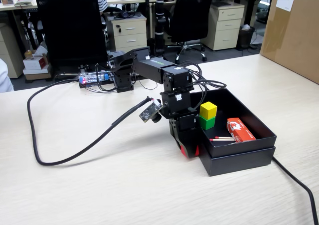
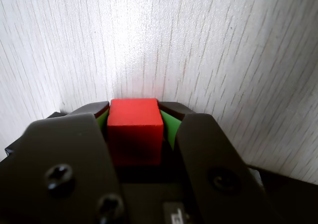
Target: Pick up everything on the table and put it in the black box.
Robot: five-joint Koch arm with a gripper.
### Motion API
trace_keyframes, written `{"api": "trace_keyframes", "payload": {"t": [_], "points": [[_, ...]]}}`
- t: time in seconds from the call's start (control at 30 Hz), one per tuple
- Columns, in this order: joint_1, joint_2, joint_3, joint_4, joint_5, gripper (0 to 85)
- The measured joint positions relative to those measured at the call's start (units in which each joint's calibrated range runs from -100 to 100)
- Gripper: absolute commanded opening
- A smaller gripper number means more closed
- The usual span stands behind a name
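Red cube [image 2: 135,129] clenched in gripper [image 2: 134,115], low on table [image 1: 99,185] by box [image 1: 239,160] near corner. Yellow [image 1: 208,110] stacked on green [image 1: 208,122] inside, so red's prob last to go.

Pincer [image 2: 134,105] clamped on red cube [image 2: 135,129], pale wood-grain table [image 2: 198,50] below.

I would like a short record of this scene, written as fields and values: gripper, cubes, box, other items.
gripper: shut on the red cube, low at the table, beside the black box
yellow cube: in the box, stacked on the green cube
matchbox: in the box
matchsticks: in the box, beside the matchbox
carton: brown, far right in the fixed view
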Motion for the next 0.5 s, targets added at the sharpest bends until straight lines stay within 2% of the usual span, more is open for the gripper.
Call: {"api": "trace_keyframes", "payload": {"t": [0.27,0.5], "points": [[0.00,-0.65,0.00,-0.62,-0.05,0.9],[0.29,-27.31,-12.32,-2.09,-0.39,0.9]]}}
